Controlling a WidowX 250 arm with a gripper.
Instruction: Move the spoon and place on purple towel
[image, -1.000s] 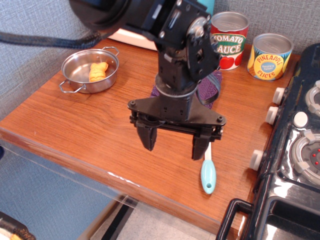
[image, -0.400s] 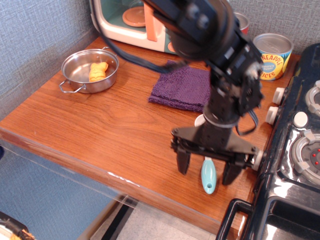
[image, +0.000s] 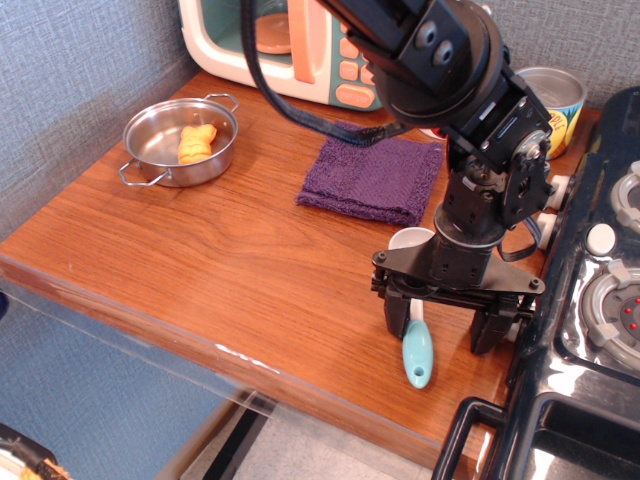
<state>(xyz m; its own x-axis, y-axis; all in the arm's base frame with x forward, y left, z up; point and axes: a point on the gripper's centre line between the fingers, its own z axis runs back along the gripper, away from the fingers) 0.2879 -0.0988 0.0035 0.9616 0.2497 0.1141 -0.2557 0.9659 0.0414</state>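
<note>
The gripper (image: 446, 333) is being held low over the lower right of the tabletop (image: 200, 250), its two fingers spread apart and pointing down, with nothing clamped between them. The spoon (image: 415, 345) is lying on the wood at the lower centre-right; its light-blue handle end is showing just beside the left finger, and its white bowl is partly hidden behind the gripper body. The purple towel (image: 370, 178) is lying flat above it, near frame centre, apart from the spoon. A steel pan (image: 180, 140) is sitting at the upper left.
</note>
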